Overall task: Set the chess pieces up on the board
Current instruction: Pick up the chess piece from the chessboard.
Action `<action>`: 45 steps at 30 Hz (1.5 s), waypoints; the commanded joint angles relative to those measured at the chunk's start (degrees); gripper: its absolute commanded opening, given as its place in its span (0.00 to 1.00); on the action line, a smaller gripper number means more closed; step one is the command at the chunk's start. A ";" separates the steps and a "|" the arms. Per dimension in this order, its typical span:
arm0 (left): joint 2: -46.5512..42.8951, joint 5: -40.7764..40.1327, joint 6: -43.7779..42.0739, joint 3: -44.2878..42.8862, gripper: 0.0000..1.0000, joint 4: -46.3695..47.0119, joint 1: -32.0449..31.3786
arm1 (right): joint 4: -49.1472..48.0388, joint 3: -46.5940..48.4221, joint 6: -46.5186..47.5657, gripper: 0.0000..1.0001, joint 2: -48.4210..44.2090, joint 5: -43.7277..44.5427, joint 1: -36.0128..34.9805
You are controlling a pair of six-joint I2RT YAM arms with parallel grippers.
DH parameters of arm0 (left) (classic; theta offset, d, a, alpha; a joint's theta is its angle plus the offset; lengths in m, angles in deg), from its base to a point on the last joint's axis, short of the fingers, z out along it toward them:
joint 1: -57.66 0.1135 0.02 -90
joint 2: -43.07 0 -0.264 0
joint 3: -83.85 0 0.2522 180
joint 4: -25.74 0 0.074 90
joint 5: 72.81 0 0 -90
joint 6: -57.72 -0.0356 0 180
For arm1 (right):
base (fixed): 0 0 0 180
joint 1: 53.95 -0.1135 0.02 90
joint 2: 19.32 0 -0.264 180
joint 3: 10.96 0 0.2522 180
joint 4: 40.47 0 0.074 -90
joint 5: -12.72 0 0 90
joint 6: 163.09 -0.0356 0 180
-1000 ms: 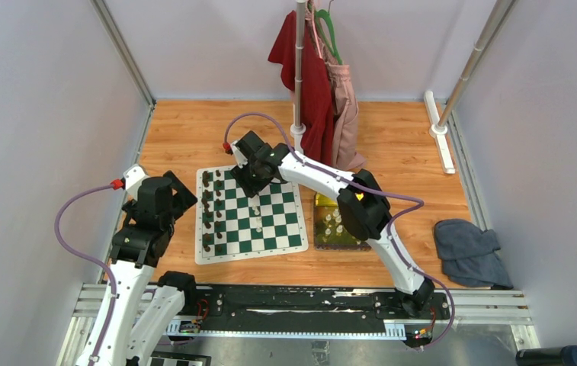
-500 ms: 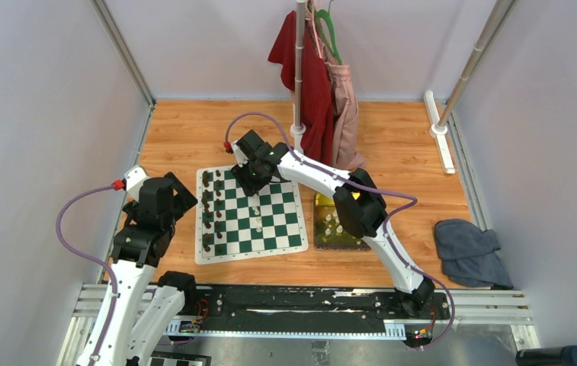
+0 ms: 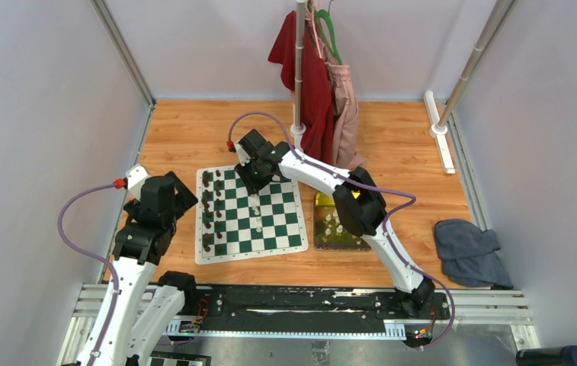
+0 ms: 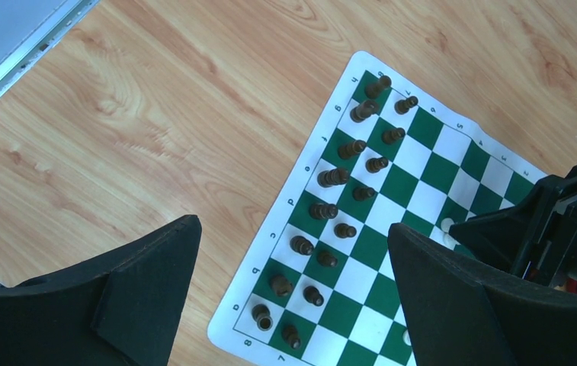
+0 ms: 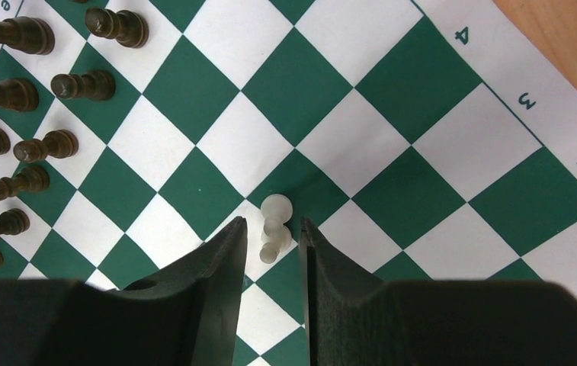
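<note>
The board (image 3: 270,221) is a green-and-white mat; it also shows in the left wrist view (image 4: 422,164) and fills the right wrist view (image 5: 415,114). My right gripper (image 5: 272,224) is low over the board's far middle (image 3: 256,181). A cream-white pawn (image 5: 276,207) sits between its fingers (image 5: 224,259), which are narrowly open with a thin gap on each side. A few more white chess pieces (image 3: 258,223) stand mid-board. My left gripper (image 4: 293,225) hangs wide open and empty above the board's left edge (image 3: 159,202).
Dark brown chessmen (image 3: 207,210) (image 4: 338,177) fill the board's two left files. A yellow-green tray (image 3: 323,204) right of the board holds more white pieces. Clothes hang on a pole (image 3: 298,76) behind the board. A grey cloth (image 3: 469,252) lies at the right.
The right arm's elbow has drifted a little to the left, and its gripper has dipped slightly lower. The left arm has stayed still.
</note>
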 commanded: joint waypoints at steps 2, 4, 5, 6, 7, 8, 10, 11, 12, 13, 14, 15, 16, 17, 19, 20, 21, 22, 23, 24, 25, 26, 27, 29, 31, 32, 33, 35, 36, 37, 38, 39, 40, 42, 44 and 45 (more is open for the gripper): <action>0.03 -0.82 -0.32 1.48 1.00 1.41 0.27 | 1.20 2.00 -0.87 0.35 1.83 -1.08 0.77; 0.06 -1.00 -0.40 1.49 1.00 1.48 0.27 | 1.19 2.21 -1.04 0.34 2.11 -1.32 0.84; 0.07 -1.02 -0.49 1.41 1.00 1.61 0.27 | 1.19 2.33 -1.12 0.33 2.16 -1.50 0.85; 0.11 -1.02 -0.47 1.33 1.00 1.72 0.27 | 1.26 2.58 -1.22 0.32 2.47 -1.75 0.85; 0.15 -1.01 -0.50 1.32 1.00 1.73 0.27 | 1.32 2.72 -1.25 0.32 2.55 -1.89 0.85; 0.22 -0.96 -0.48 1.27 1.00 1.69 0.27 | 1.49 3.05 -1.32 0.31 2.78 -2.06 0.85; 0.40 -0.93 -0.48 1.28 1.00 1.71 0.27 | 1.79 3.53 -1.41 0.31 2.95 -2.42 0.84; 0.30 -0.91 -0.42 1.31 1.00 1.68 0.27 | 1.74 3.52 -1.50 0.31 2.95 -2.51 0.83; 0.33 -0.93 -0.41 1.37 1.00 1.77 0.27 | 1.77 3.50 -1.51 0.30 3.10 -2.53 0.80; 0.31 -0.93 -0.35 1.48 1.00 1.79 0.27 | 1.80 3.48 -1.49 0.29 3.07 -2.54 0.82; 0.27 -0.93 -0.36 1.49 1.00 1.77 0.27 | 1.81 3.36 -1.47 0.29 3.10 -2.58 0.80; 0.29 -0.82 -0.33 1.52 1.00 1.92 0.27 | 1.80 3.33 -1.42 0.28 3.07 -2.61 0.83; 0.28 -0.82 -0.32 1.56 1.00 1.92 0.27 | 1.81 3.25 -1.43 0.28 3.09 -2.63 0.77; 0.32 -0.77 -0.27 1.58 1.00 1.97 0.27 | 1.81 3.16 -1.46 0.28 3.06 -2.63 0.79; 0.29 -0.66 -0.24 1.67 1.00 2.05 0.27 | 1.77 2.87 -1.32 0.28 2.95 -2.54 0.85; 0.34 -0.66 -0.17 1.67 1.00 2.05 0.27 | 1.85 2.73 -1.37 0.27 2.89 -2.54 0.85; 0.31 -0.64 -0.15 1.71 1.00 2.09 0.27 | 1.81 2.63 -1.23 0.26 2.84 -2.49 0.85; 0.33 -0.58 -0.07 1.75 1.00 2.11 0.27 | 1.81 2.55 -1.23 0.26 2.79 -2.46 0.84; 0.29 -0.58 -0.06 1.75 1.00 2.12 0.27 | 1.89 2.46 -1.25 0.25 2.78 -2.33 0.82; 0.30 -0.51 -0.05 1.78 1.00 2.07 0.27 | 1.90 2.33 -1.22 0.25 2.70 -2.26 0.84; 0.27 -0.49 -0.06 1.83 1.00 2.10 0.27 | 1.90 2.21 -1.26 0.25 2.74 -2.13 0.85; 0.27 -0.49 0.01 1.84 1.00 2.08 0.27 | 1.85 2.00 -1.16 0.25 2.65 -2.10 0.80; 0.31 -0.48 0.02 1.84 1.00 1.98 0.23 | 1.89 1.86 -1.18 0.26 2.58 -2.04 0.78; 0.22 -0.44 0.11 1.93 1.00 2.01 0.27 | 1.90 1.66 -1.06 0.29 2.52 -1.73 0.82; 0.17 -0.40 0.12 1.91 1.00 2.00 0.27 | 1.98 1.57 -1.02 0.31 2.44 -1.52 0.85; 0.06 -0.38 0.13 1.97 1.00 1.98 0.27 | 1.99 1.57 -0.93 0.33 2.44 -1.36 0.84; 0.07 -0.41 0.16 1.96 1.00 1.97 0.27 | 1.96 1.57 -0.84 0.34 2.43 -1.28 0.85; 0.07 -0.36 0.25 2.02 1.00 1.87 0.27 | 2.02 1.52 -0.77 0.35 2.43 -1.18 0.84; 0.07 -0.39 0.29 2.02 1.00 1.81 0.27 | 2.05 1.44 -0.76 0.35 2.44 -1.14 0.85; -0.05 -0.37 0.29 2.02 1.00 1.83 0.27 | 2.05 1.40 -0.74 0.35 2.43 -1.13 0.85; -0.03 -0.47 0.29 2.02 1.00 1.83 0.27 | 2.04 1.33 -0.76 0.35 2.46 -1.13 0.84; -0.02 -0.49 0.22 1.94 1.00 1.78 0.27 | 2.13 1.26 -0.76 0.35 2.43 -1.13 0.92; -0.04 -0.43 0.21 1.93 1.00 1.79 0.27 | 2.15 1.23 -0.76 0.35 2.38 -1.13 0.93; -0.07 -0.49 0.25 1.84 1.00 1.84 0.23 | 2.16 1.06 -0.68 0.35 2.31 -1.07 0.93; 0.03 -0.49 0.36 1.86 1.00 1.86 0.27 | 2.16 0.89 -0.66 0.34 2.28 -0.97 0.95; 0.07 -0.49 0.30 1.91 1.00 1.90 0.27 | 2.16 0.87 -0.66 0.34 2.26 -1.00 0.94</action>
